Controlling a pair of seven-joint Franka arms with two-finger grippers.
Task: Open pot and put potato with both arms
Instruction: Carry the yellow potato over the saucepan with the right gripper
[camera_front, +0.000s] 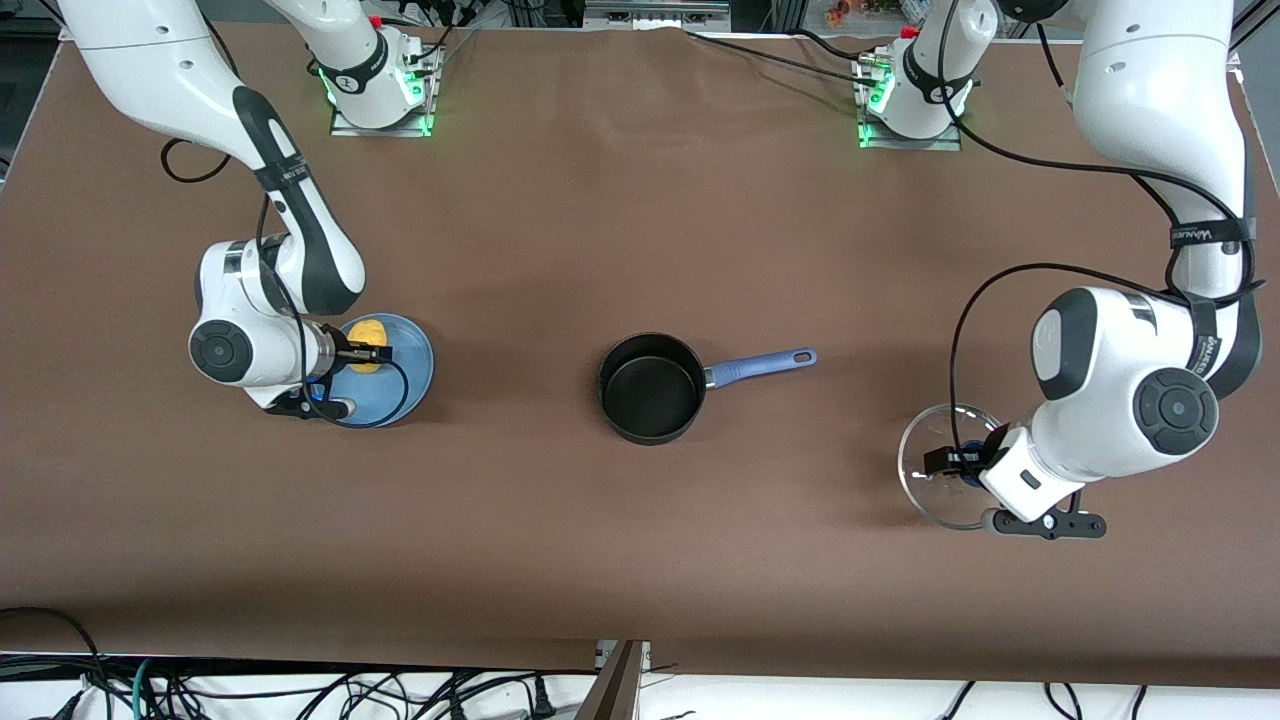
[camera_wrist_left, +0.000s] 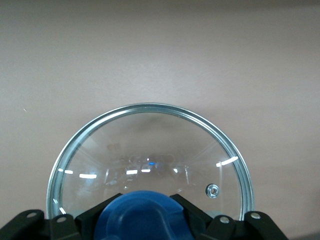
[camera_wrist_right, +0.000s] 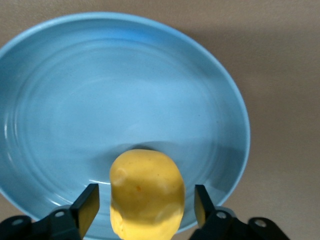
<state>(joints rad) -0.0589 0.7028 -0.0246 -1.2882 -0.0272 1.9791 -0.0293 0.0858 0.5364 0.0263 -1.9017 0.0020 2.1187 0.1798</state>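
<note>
Right gripper (camera_wrist_right: 145, 210) is hovering unclenched, fingers straddling potato (camera_front: 366, 331) on plate (camera_front: 412, 375); left gripper (camera_front: 958, 461) is clamping lid (camera_wrist_left: 150, 155) knob. Pot (camera_front: 650, 388) sitting uncovered, handle toward 2 o'clock.

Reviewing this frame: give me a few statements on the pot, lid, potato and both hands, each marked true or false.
1. The pot is uncovered. True.
2. The glass lid lies on the blue plate. False: it is at the left arm's end of the table, held well above the bare tabletop, with the left hand at its blue knob.
3. The potato is on the blue plate. True.
4. The right hand is shut on the potato. False: its fingers stand open on either side of the potato, with gaps showing.
5. The potato is inside the pot. False: the pot is empty.
</note>
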